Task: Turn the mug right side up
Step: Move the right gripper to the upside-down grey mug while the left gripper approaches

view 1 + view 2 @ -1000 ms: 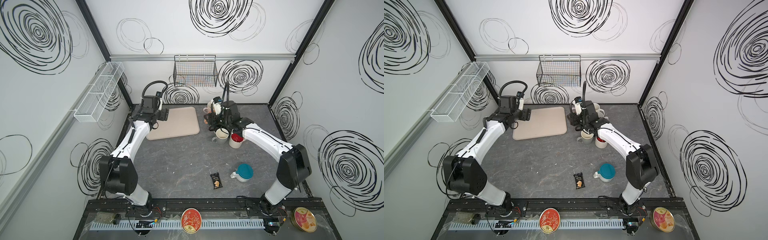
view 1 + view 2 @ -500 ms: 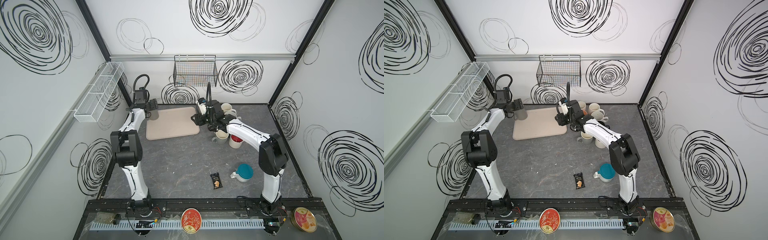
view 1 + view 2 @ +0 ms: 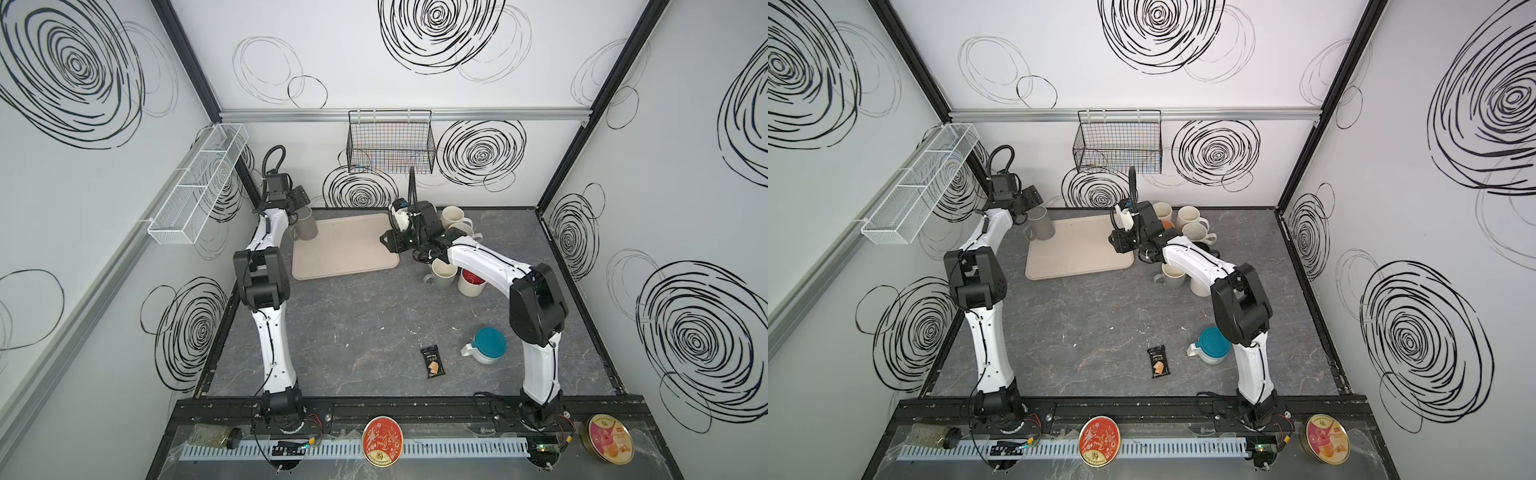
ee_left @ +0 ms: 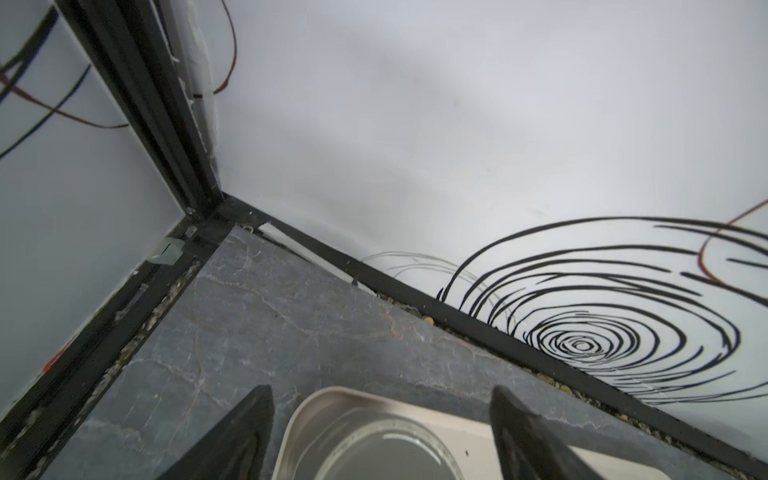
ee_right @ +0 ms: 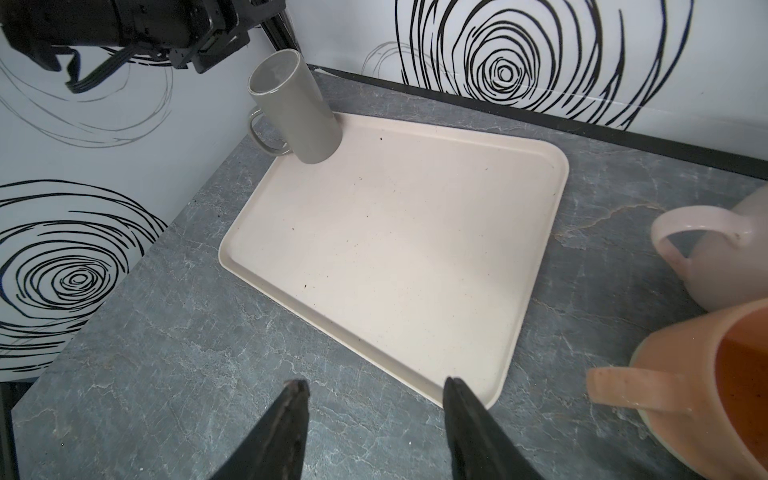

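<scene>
A: There's the grey mug (image 3: 306,224), standing straight on the far left corner of the tray (image 3: 345,253), handle poking out past the tray's left edge.

B: And that looks like its open rim facing up, as far as the right wrist view lets me judge. So it's mouth up on the tray.

A: Now the left gripper (image 4: 380,392): it hovers right over that same corner. Its fingers (image 4: 249,432) are spread wide, one on each side of the mug's top, and a gap shows on both sides.

B: Over to the right gripper (image 5: 374,382). It hangs by the tray's right edge, toward the front corner, fingers parted, with only bare surface (image 5: 166,374) and tray rim between them.

A: Just off the tray's right side stand a peach mug (image 5: 706,395) and a pale mug (image 5: 727,257).
</scene>
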Available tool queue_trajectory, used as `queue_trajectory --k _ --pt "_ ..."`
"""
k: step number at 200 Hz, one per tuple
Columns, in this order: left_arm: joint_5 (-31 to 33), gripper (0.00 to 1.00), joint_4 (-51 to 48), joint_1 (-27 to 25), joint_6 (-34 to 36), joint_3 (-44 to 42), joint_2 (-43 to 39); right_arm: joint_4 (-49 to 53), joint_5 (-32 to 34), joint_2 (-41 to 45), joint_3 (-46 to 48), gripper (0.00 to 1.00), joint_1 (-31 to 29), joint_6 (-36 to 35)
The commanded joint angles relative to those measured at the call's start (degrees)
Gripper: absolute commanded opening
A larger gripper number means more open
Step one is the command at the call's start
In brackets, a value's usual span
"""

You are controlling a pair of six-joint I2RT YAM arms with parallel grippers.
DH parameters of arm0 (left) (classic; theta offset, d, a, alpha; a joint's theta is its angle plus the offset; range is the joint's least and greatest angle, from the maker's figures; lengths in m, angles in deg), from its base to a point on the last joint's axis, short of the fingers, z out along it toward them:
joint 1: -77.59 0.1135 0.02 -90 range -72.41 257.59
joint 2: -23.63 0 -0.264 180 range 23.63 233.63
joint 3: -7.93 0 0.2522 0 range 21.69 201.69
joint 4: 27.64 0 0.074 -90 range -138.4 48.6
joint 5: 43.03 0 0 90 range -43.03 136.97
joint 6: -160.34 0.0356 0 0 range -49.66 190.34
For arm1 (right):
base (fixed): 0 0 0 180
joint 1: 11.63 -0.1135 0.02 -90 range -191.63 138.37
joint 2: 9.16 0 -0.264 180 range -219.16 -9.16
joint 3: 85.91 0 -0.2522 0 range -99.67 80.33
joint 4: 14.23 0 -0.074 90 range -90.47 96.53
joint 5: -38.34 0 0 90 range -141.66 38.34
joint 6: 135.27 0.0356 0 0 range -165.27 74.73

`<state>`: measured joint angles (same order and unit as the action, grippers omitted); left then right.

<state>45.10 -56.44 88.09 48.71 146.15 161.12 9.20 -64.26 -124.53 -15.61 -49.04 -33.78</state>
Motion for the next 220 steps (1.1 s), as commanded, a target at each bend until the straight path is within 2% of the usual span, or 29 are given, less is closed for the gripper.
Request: queue_trajectory --k 1,21,54,105,136,155,191,220 --pt "-4.6 0.82 0.2 0.6 -2.4 3.6 3.7 0.8 -0.5 -0.4 -0.9 0.56 -0.4 -0.5" --pt "-7.5 0.77 0.3 0.6 -3.9 4.4 5.2 1.0 -0.5 -0.2 -1.1 0.56 -0.4 -0.7" --pt "-10.0 0.74 -1.4 0.2 -3.2 1.8 3.3 1.0 0.1 0.8 0.1 0.56 -0.3 -0.9" --pt "-13.8 0.67 4.8 -1.9 -2.9 -15.4 -6.4 -1.1 -0.1 3.5 4.0 0.56 -0.5 -0.1" --pt "-16.1 0.59 5.3 -5.3 -4.0 -20.6 -8.8 -0.8 -0.3 4.9 5.7 0.56 -0.7 0.1" --pt "-16.0 0.59 5.7 -8.0 -4.7 -25.0 -11.4 -0.7 -0.2 5.7 7.0 0.56 -0.9 0.5" --pt "-15.7 0.54 20.2 -12.2 -13.5 -41.5 -19.7 -2.0 0.2 6.6 9.9 0.56 -1.8 2.2" --pt "-15.8 0.54 23.7 -15.8 -16.8 -45.8 -22.2 -1.6 -1.5 5.0 9.8 0.56 -1.9 4.8"
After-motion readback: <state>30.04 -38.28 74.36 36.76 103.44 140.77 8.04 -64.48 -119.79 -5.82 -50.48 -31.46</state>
